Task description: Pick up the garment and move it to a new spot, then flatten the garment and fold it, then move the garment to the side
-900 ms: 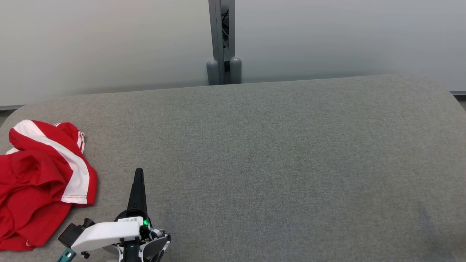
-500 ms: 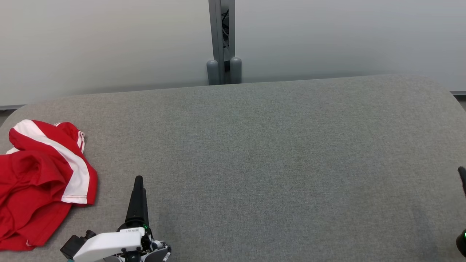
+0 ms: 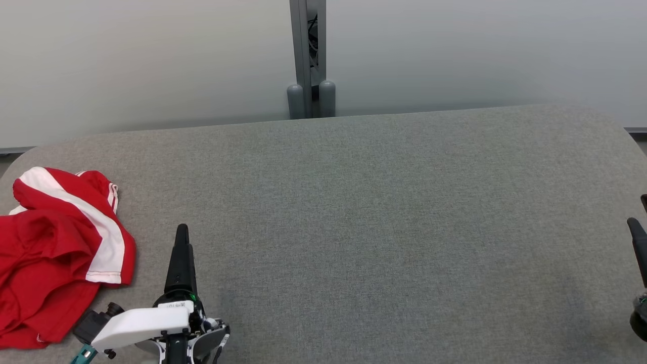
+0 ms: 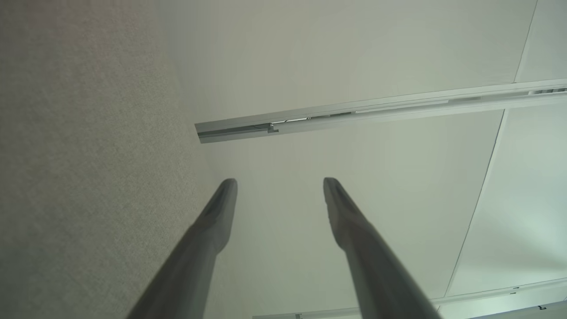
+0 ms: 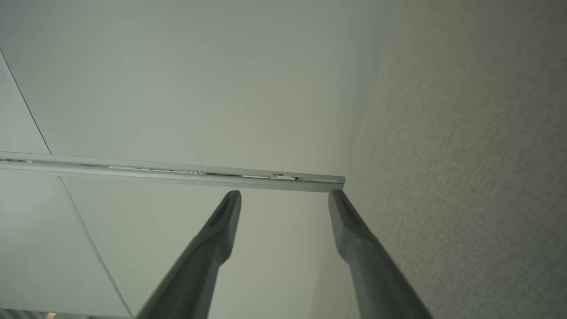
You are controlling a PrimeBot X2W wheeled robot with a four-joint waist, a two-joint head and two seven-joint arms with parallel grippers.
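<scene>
Crumpled red-and-white garment (image 3: 55, 253) lies at left end of grey surface (image 3: 379, 202). Both spread and empty: left jaws near it, right jaws well apart.

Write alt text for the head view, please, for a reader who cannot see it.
A crumpled red garment with a white stripe lies at the left edge of a grey fabric table. The left gripper sits just right of it, not touching; the right gripper peeks in at the right edge.

The garment (image 3: 53, 255) lies on the table's (image 3: 384, 202) left end.
</scene>
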